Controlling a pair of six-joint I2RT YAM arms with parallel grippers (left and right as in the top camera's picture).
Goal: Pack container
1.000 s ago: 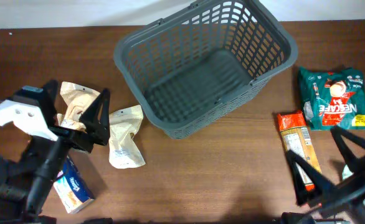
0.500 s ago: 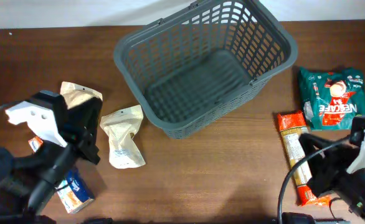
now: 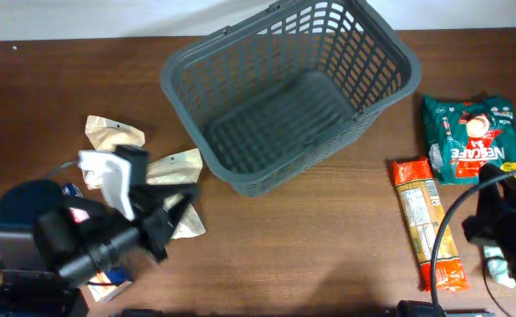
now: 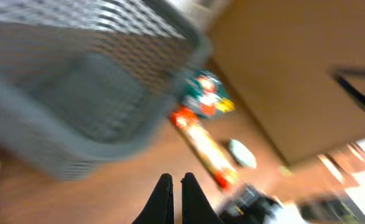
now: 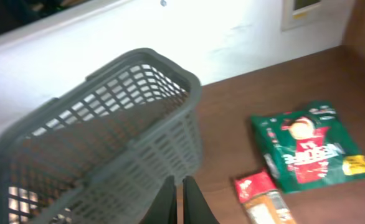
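The container (image 3: 381, 62) is a dark grey lattice basket, empty, at the back middle of the table; it also shows as the basket (image 4: 76, 93) in the blurred left wrist view and as the basket (image 5: 108, 124) in the right wrist view. My left gripper (image 3: 174, 210) hovers over a beige pouch (image 3: 177, 172) left of the basket. Its fingers (image 4: 164, 193) are shut on nothing. My right gripper (image 3: 485, 211) is at the right edge, by a long red-orange packet (image 3: 425, 220). Its fingers (image 5: 165, 196) are also shut and empty.
A green Nescafe bag (image 3: 469, 139) lies right of the basket. A second beige pouch (image 3: 113, 134) and a blue-white packet (image 3: 108, 277) lie at the left. A small pale green item (image 3: 496, 264) lies near the right arm. The table's back edge meets a white wall.
Both grippers have gone from open to shut. The left arm swung right over the nearer beige pouch. The right arm drew back toward the right edge.
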